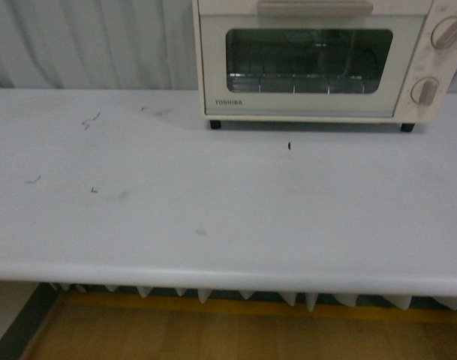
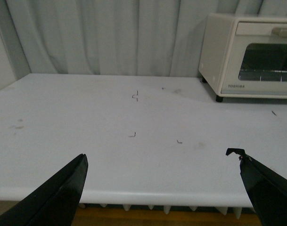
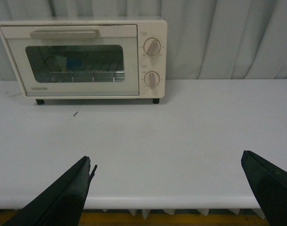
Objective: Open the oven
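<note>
The oven (image 1: 318,64) is a cream-white Toshiba toaster oven at the back right of the white table (image 1: 213,210). Its glass door is closed, with a bar handle (image 1: 314,8) along the top and two round knobs (image 1: 436,60) at the right. A wire rack shows through the window. In the right wrist view the oven (image 3: 82,59) stands far ahead, beyond my open right gripper (image 3: 167,162). The left wrist view catches the oven (image 2: 249,56) off to one side, and my left gripper (image 2: 162,157) is open near the table's front edge. Neither arm appears in the front view.
Pale curtains (image 1: 85,41) hang behind the table. Small dark specks (image 1: 290,145) and scuffs (image 1: 91,119) lie on the tabletop. Below the front edge (image 1: 228,277) is a wooden floor (image 1: 213,330).
</note>
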